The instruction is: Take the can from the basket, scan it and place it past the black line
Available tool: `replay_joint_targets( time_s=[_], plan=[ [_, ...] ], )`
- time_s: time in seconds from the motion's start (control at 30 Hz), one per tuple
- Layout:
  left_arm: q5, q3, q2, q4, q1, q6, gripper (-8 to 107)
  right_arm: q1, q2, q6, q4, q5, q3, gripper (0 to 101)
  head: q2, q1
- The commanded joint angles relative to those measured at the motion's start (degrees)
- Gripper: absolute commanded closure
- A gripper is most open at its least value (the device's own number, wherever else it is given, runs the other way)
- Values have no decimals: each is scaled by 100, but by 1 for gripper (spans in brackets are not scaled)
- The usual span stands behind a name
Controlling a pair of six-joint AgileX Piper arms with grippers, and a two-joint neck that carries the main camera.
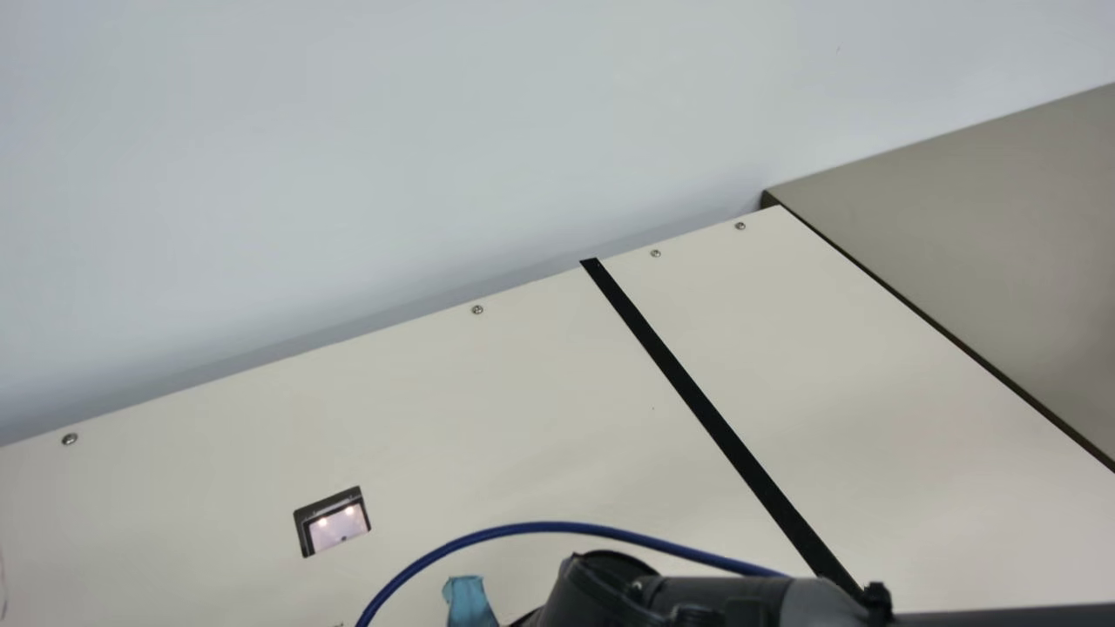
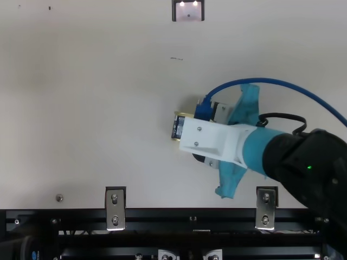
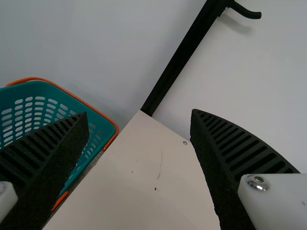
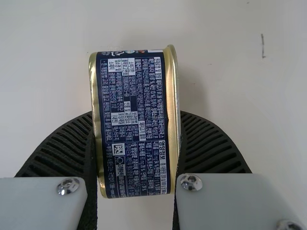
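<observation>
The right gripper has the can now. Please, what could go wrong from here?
The can could slip or twist: the right gripper pinches it by its ends, and part of it sticks out past the fingertips.

The scan might fail: a printed side faces the wrist camera, so the code may need turning toward the scanner.

The blue cable bows out loosely beside the gripper and might snag on the way past the black line.

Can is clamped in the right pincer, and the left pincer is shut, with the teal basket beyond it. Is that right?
Not quite: the left pincer is open, with a wide gap between its two sides, as the left wrist view shows. The rest holds: the can is clamped in the right pincer, and the teal basket is beyond the left one.
</observation>
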Motion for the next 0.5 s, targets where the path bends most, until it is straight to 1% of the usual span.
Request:
replay_joint_targets(
  time_s=[0.0, 0.47],
  plan=[
    [0, 0, 0, 0, 0, 0, 9, -16, -95, 50, -2, -14, 2, 101, -143, -183],
    [0, 0, 0, 0, 0, 0, 9, -317, -882, 527, -431, 122, 17, 101, -143, -183]
  ],
)
